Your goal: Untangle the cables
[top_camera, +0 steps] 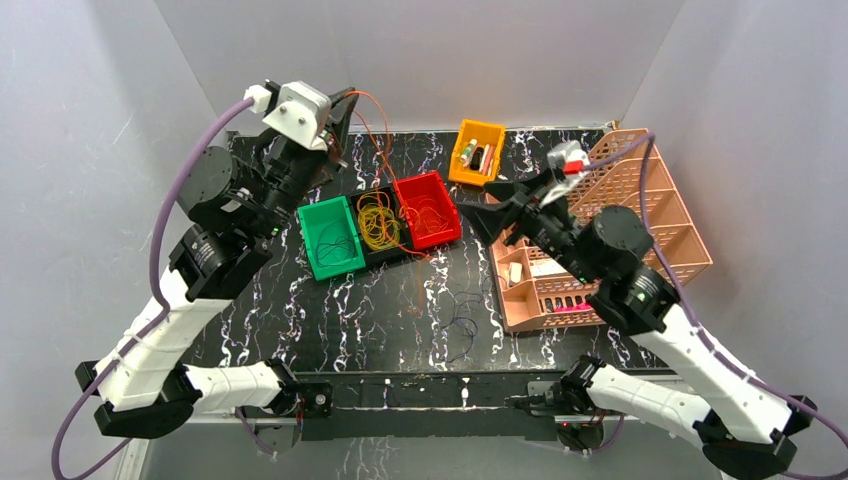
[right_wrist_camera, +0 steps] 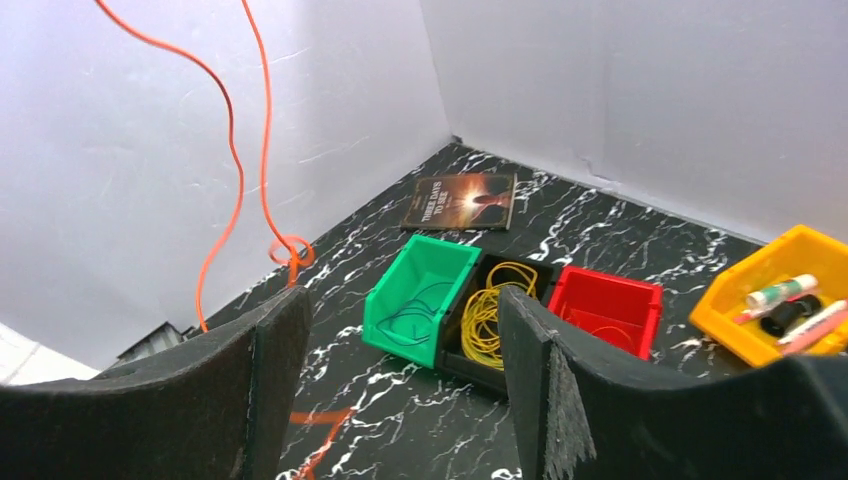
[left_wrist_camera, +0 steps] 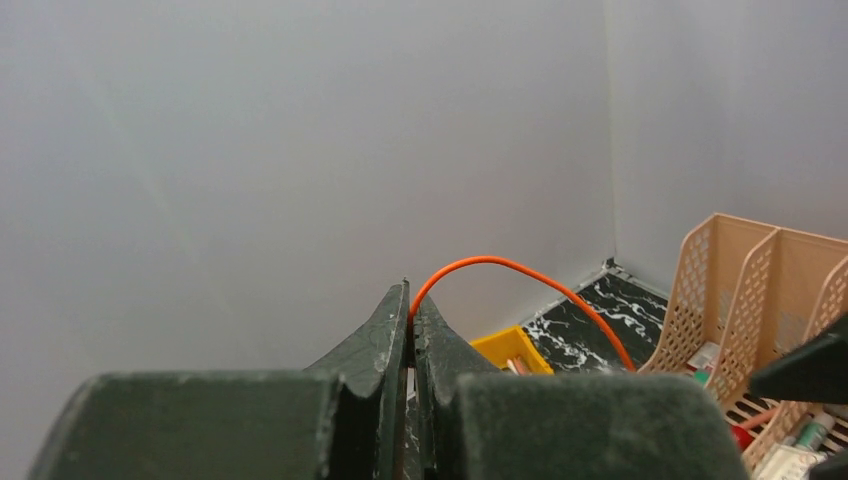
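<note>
Left gripper [left_wrist_camera: 410,300] is shut tight on the orange wire [left_wrist_camera: 500,262] and holds it high up near the back wall. From the pinch the wire bends over and hangs down toward the bins. Partway down it has a small knot [right_wrist_camera: 290,250]. Right gripper [right_wrist_camera: 400,300] is wide open with nothing in it. It hangs above the table [top_camera: 400,320], just right of the red bin [top_camera: 412,185]. More wires sit in the bins: a blue wire [top_camera: 338,240] in the green bin [top_camera: 318,225], a yellow wire [top_camera: 378,222] in the black bin [right_wrist_camera: 465,368], and a thin one in the red bin. A dark wire [top_camera: 460,330] lies loose on the table, nearer the front. These wires look very thin, light and floppy, so I think they will sag, slip and catch on each other easily. A hard pull could make the knot tighter. The best spot for the open gripper to pinch looks like the orange wire right beside the knot, so the loop can be eased loose gently.
</note>
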You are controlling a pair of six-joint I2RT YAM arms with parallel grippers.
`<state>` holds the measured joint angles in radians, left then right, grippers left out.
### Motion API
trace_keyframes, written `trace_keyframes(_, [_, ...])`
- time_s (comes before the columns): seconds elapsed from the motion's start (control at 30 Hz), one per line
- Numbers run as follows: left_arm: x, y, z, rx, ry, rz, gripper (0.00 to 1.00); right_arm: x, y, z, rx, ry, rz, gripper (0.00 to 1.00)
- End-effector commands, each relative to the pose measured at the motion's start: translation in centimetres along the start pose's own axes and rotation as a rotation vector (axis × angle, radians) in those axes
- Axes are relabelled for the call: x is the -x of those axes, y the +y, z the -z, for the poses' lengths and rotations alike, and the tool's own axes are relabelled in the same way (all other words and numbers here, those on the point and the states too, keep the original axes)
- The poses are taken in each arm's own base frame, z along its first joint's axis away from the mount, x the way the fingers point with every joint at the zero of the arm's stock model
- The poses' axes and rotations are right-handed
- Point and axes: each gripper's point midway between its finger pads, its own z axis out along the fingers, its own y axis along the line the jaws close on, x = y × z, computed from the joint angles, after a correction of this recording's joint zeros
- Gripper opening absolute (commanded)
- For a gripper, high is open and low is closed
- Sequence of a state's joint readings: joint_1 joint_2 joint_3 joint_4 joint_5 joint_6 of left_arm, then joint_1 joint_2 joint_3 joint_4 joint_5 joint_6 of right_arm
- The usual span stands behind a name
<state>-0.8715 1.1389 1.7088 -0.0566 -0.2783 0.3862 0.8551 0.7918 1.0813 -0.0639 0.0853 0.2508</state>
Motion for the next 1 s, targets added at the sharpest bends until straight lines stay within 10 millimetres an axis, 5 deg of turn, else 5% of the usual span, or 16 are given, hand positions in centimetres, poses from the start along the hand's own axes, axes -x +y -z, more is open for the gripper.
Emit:
trace_keyframes(0.0, [0.5, -0.5, 1.0, -0.046, -0.030, 0.024, 0.00, 0.6, 1.7, -1.5, 0.059, 0.029, -0.078, 0.76])
trace_keyframes(0.23, [-0.2, -1.0, 1.5, -0.066, -0.019, 0.040, 0.00, -0.7, 4.7, -3.0, 0.222, 0.060, -0.182, 0.73])
trace_keyframes(0.73, [-0.2, -1.4, 1.6, -0.086, -0.022, 0.047, 0.00, -3.8, 5.4, -5.6, 0.277, 0.151, -0.188, 0.64])
trace_keyframes(0.97, [-0.2, -1.5, 1.5, -0.088, -0.023, 0.048, 0.00, -4.7, 5.5, -5.7, 0.287, 0.173, -0.197, 0.33])
